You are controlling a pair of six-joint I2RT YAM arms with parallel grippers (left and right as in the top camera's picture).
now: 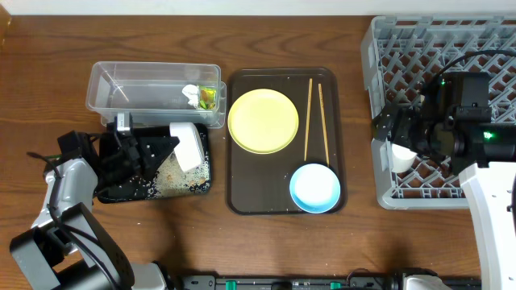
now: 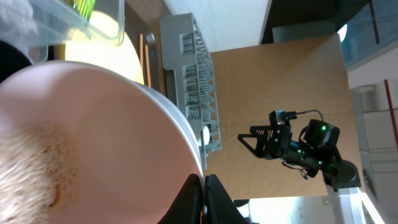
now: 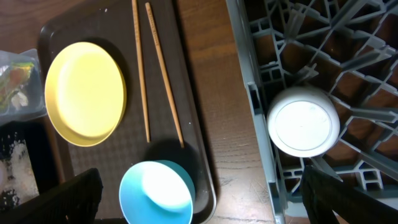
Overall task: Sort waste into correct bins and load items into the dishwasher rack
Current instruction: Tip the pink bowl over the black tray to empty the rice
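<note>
White bowl [image 2: 93, 124] fills the left wrist view; left jaws clamped on its rim, bowl tipped over the black tray [image 1: 103, 196], rice grains [image 1: 171, 179] in the tray beneath. Right jaws wide apart above the dishwasher rack [image 1: 375, 64]; second white bowl [image 3: 303, 121] lies upturned in the rack ahead of them. Blue bowl [image 3: 155, 190], yellow plate [image 3: 84, 93] and chopsticks [image 3: 140, 68] lie off to their side on the brown tray [image 3: 189, 81].

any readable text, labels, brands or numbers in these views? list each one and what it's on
No text can be read in any view.
Snack wrapper in the clear tub: green-and-orange print, too small and blurred to read.
White tag on the left arm: too small to read.
White bowl in the left pincer: no marking shows.
</note>
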